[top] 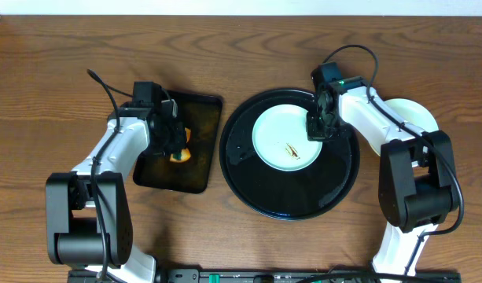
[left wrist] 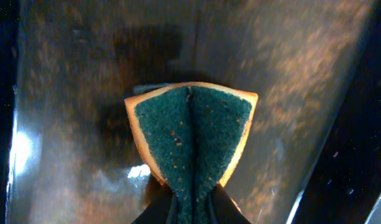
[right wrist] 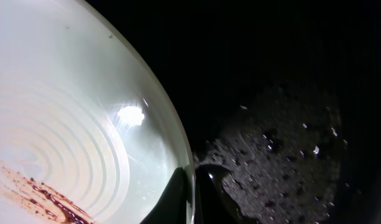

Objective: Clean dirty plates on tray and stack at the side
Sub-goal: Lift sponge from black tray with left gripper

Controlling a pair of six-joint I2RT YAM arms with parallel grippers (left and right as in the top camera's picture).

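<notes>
A pale mint-green plate (top: 286, 139) with a brown smear at its centre lies on the large round black tray (top: 248, 185). My right gripper (top: 316, 128) is shut on this plate's right rim; the right wrist view shows one finger on each side of the rim (right wrist: 191, 193) and the smear at lower left. More pale plates (top: 413, 115) sit stacked on the table at the far right, partly hidden by the right arm. My left gripper (top: 178, 145) is shut on an orange sponge with a green scouring face (left wrist: 191, 140), folded between the fingers, over the rectangular black tray (top: 197, 169).
The rectangular tray's wet surface (left wrist: 66, 124) fills the left wrist view. The round tray's floor (right wrist: 289, 143) carries water drops. Wooden table (top: 52, 71) surrounds both trays.
</notes>
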